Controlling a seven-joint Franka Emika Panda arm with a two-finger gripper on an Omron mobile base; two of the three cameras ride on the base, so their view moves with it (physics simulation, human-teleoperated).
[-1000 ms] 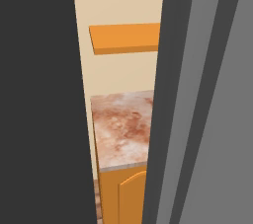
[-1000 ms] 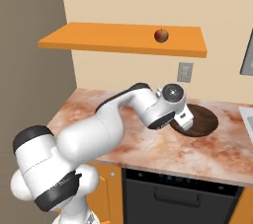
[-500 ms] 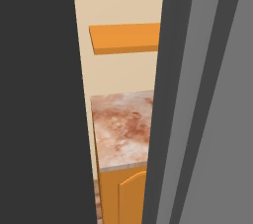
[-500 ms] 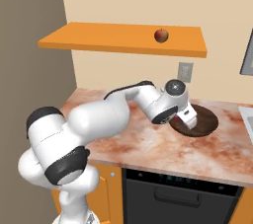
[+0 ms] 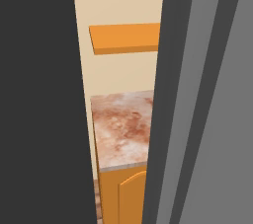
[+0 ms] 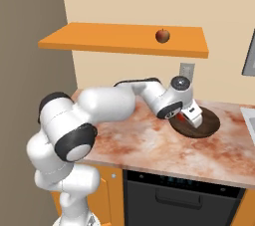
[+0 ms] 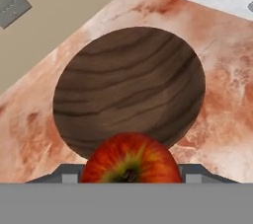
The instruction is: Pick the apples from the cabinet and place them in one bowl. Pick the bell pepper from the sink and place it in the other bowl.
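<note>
Jaws [image 7: 129, 178] gripping red apple [image 7: 130, 161] above dark wooden bowl [image 7: 129, 87]; second apple [image 6: 162, 35] on cabinet [image 6: 114, 39]

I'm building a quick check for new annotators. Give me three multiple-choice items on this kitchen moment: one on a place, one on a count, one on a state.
1. Where does the apple that is not held sit?
A. on the orange cabinet
B. on the counter
C. in the sink

2. How many apples show in the right base view on the cabinet?
A. none
B. one
C. three

3. What is the state of the gripper?
A. wide open and empty
B. shut on an apple above the dark wooden bowl
C. shut on a bell pepper

Answers:
1. A: the free apple rests on top of the cabinet.
2. B: a single red fruit stands there.
3. B: in the hand view the held apple sits in the gripper, with the jaws at either side of it, and the wooden bowl lies just beyond.
</note>
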